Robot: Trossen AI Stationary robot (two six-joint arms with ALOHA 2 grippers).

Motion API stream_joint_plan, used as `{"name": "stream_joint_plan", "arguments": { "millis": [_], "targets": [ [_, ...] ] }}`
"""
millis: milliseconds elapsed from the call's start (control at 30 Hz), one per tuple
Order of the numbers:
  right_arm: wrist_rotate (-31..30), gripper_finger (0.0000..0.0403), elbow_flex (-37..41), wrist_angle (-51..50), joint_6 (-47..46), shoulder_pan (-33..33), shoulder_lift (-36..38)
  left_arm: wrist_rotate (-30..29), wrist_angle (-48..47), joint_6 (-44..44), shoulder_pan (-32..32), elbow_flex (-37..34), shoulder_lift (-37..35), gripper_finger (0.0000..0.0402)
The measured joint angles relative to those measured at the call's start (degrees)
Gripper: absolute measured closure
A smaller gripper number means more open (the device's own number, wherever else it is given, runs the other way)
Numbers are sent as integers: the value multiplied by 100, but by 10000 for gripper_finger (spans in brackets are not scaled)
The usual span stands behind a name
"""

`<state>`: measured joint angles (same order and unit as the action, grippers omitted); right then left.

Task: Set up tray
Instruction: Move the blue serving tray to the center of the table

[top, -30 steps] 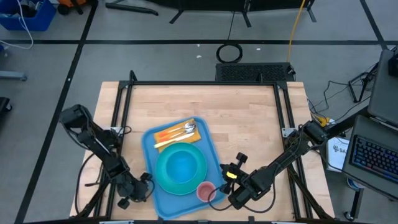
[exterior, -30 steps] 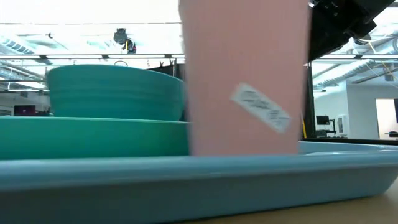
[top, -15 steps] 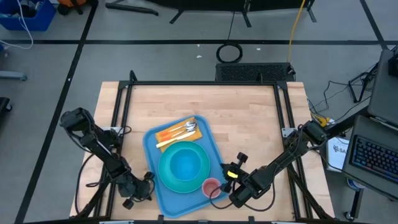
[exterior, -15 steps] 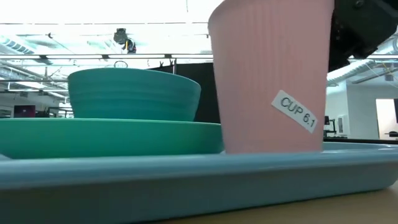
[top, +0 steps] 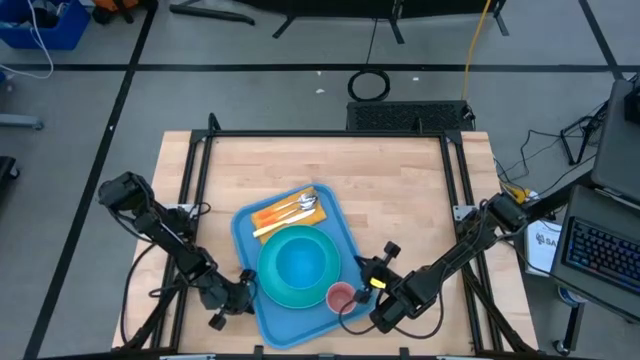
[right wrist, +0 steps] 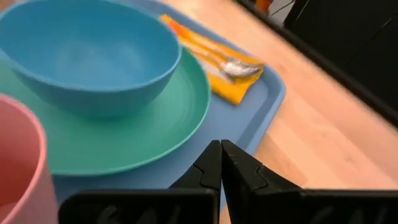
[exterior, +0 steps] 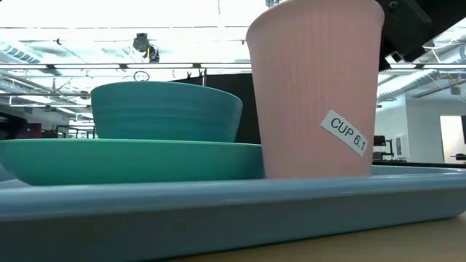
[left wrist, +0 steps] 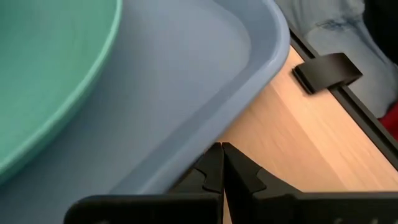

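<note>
The light-blue tray [top: 345, 252] lies flat on the wooden table, near its front edge. It carries a turquoise plate [top: 268, 290] with a blue bowl [top: 297, 264] on it, a pink cup [top: 340, 296] and an orange napkin with cutlery [top: 285, 212]. My left gripper [top: 248, 288] is shut at the tray's left rim, near the tray's near-left corner. My right gripper [top: 360, 270] is shut at the tray's right rim, beside the cup. In the low view the cup [exterior: 313, 87] stands upright on the tray [exterior: 218, 211], labelled "CUP 6.1". My left gripper presses its shut fingertips [left wrist: 214, 163] against the outer side of the tray's left rim [left wrist: 205, 140], near the near-left corner. It comes from the table's left, slanting down. The tray stays flat on the table. My right gripper has its shut fingertips [right wrist: 213, 158] over the tray's right rim [right wrist: 261, 118]; whether they touch it, I cannot tell.
A black metal frame [top: 330, 134] runs round the table top, with a bracket [left wrist: 326, 70] close to the tray's near corner. Bare wood [top: 400, 190] lies beyond and to the right of the tray. Cables and a keyboard [top: 600, 255] lie off the table's right side.
My left gripper has gone toward the table's right edge and a little toward the far edge, shut against the tray's rim. The tray, with plate, bowl, cup and napkin on it, has slid a little to the right and turned slightly.
</note>
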<state>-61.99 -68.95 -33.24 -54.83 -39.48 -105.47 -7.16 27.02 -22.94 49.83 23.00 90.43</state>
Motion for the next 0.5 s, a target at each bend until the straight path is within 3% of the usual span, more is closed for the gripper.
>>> {"name": "stream_joint_plan", "arguments": {
  "millis": [367,500],
  "targets": [
    [-725,403,0,-653,191,5,545,-46,226,-11,-182,-4,0,401],
    [-728,403,0,-644,340,42,751,-68,478,142,-197,-4,0,401]
  ]
}}
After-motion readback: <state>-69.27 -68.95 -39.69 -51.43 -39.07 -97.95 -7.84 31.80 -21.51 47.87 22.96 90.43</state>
